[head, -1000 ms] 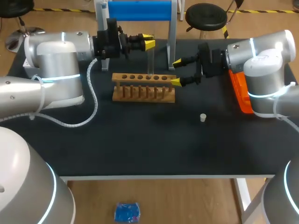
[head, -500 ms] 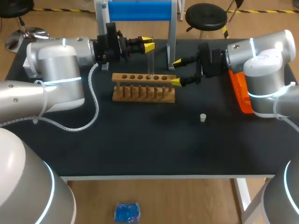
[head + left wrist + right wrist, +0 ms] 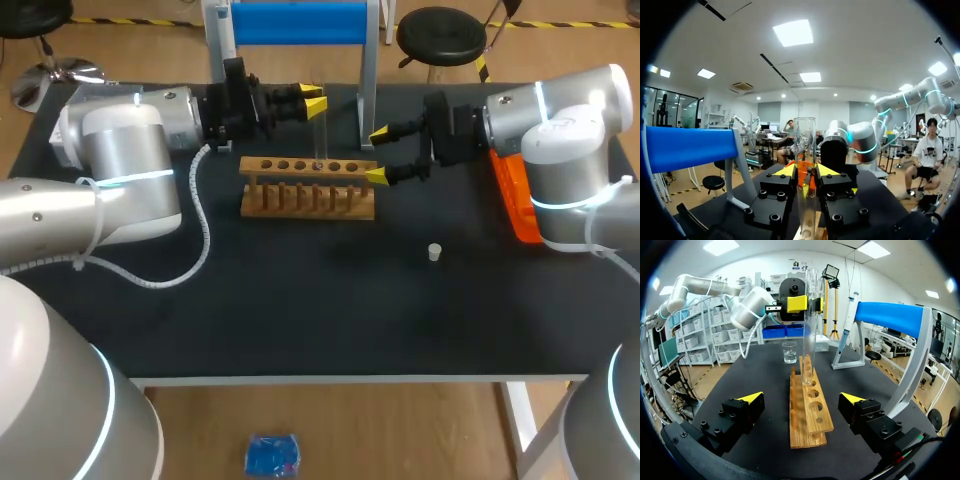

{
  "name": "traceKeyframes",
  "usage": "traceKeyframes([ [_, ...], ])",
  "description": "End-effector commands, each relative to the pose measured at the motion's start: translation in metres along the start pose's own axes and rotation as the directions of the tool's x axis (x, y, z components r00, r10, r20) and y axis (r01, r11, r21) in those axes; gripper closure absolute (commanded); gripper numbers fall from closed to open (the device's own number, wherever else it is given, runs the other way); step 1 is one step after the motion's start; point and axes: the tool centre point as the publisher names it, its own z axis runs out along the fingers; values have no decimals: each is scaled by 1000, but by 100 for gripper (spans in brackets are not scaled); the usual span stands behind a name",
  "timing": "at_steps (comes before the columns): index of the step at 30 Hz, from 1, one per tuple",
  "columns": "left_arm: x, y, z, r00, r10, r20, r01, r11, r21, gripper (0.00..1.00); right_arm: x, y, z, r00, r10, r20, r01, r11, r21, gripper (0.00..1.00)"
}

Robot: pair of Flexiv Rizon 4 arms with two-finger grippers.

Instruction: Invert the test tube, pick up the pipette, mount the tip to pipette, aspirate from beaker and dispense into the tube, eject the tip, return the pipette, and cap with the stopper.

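Observation:
A clear glass test tube point(image 3: 321, 130) stands upright with its lower end at a hole in the wooden rack point(image 3: 308, 187). My left gripper point(image 3: 314, 102) is shut on the tube's upper part. From the left wrist, the tube point(image 3: 805, 150) runs up between the fingers of that gripper point(image 3: 806, 173). My right gripper point(image 3: 379, 153) hangs open at the rack's right end, holding nothing. From the right wrist, the tube point(image 3: 809, 340) rises over the rack point(image 3: 810, 412) ahead of the open gripper point(image 3: 802, 399). A white pipette point(image 3: 849, 315) hangs on the blue stand point(image 3: 298, 22). The beaker point(image 3: 789, 352) sits beyond the rack's left end.
A small white stopper point(image 3: 434, 252) lies on the black table point(image 3: 300, 310) in front of the rack, to its right. An orange box point(image 3: 514, 200) stands by my right arm. The blue stand's posts rise behind the rack.
My left arm has shifted a little and its wrist has turned slightly, still gripping the tube. The right arm has kept still.

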Motion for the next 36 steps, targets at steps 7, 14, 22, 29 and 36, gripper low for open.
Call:
traceKeyframes([
  [7,-5,7,-2,1000,-6,-1,6,1000,15,100,1,0,-1,1000,-1,2,1,1000,0,0],
  [14,-5,13,-3,1000,-14,4,14,1000,14,100,1,0,-1,1000,-1,2,1,1000,0,0],
  [22,-6,18,-5,1000,-26,10,26,999,22,100,1,0,-1,1000,-1,2,1,1000,0,0],
  [29,-5,7,-6,1000,-5,3,5,999,34,100,1,0,-1,1000,-1,2,1,1000,0,0],
  [36,-2,1,-7,1000,8,0,-8,1000,27,100,1,0,-1,1000,-1,2,1,1000,0,0],
])
